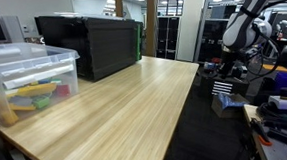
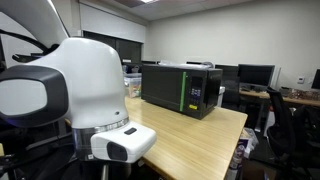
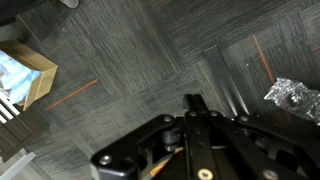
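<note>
item 1, pincer: black metal and plastic, seen in the wrist view coming in from the bottom edge. the two fingertips stand pressed together in one narrow point, with nothing between them. it hangs over bare floor, off the table.

item 2, crinkled plastic wrap: lying on the floor to the pincer's right and well apart from it. clear to silvery, creased and glinting, irregular in outline. the frame's right edge cuts it off, so its long axis and heading cannot be told.

item 3, carpet tiles: dark grey, ribbed weave, square, the grain turned from tile to tile. thin orange tape lines cross them.

item 4, cardboard box: brown, rectangular, open at the top, at the left edge of the wrist view. its long side runs diagonally from upper left to lower right. it holds something pale blue and white, too blurred to name.

item 5, arm: white shells with black joints, standing beyond the table's far corner in an exterior view.

item 6, table: long, light wood grain, smooth, with a dark edge.

item 7, microwave: black, boxy, on the table in both exterior views.

item 8, clear bin: translucent plastic, lidded, at the table's near end. it holds yellow, green and pink pieces.
</note>
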### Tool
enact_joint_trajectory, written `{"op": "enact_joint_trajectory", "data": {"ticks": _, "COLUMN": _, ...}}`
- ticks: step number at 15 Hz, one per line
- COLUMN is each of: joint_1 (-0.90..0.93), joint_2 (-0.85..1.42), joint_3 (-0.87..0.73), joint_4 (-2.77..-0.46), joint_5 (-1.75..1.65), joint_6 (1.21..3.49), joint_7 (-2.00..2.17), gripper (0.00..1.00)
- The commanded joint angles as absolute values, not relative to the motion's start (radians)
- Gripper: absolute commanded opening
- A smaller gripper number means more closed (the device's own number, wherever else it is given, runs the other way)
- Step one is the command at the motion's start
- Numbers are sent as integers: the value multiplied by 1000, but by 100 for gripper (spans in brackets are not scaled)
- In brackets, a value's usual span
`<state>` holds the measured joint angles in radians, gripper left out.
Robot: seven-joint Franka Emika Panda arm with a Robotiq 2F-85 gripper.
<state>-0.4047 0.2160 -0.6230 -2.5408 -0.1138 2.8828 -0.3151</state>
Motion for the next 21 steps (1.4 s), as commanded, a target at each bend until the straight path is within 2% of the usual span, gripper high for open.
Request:
{"op": "enact_joint_trajectory", "data": {"ticks": 1, "joint_1": -415, "joint_2": 305, "joint_3": -616, "joint_4": -2464, "joint_5": -136, "joint_6": 2908, "joint_7": -208, "gripper": 2}}
{"op": "enact_joint_trajectory", "data": {"ticks": 6, "joint_1": -469, "joint_2": 378, "joint_3": -507, "joint_4": -2383, "joint_5": -45, "joint_6": 2895, "joint_7": -160, "gripper": 2}}
{"op": "enact_joint_trajectory", "data": {"ticks": 15, "joint_1": -565, "joint_2": 557, "joint_3": -431, "joint_4": -2167, "joint_5": 15, "joint_6": 2882, "joint_7": -80, "gripper": 2}}
{"op": "enact_joint_trajectory", "data": {"ticks": 21, "joint_1": -494, "joint_2": 479, "joint_3": -471, "joint_4": -2189, "joint_5": -53, "joint_6": 2758, "joint_7": -76, "gripper": 2}}
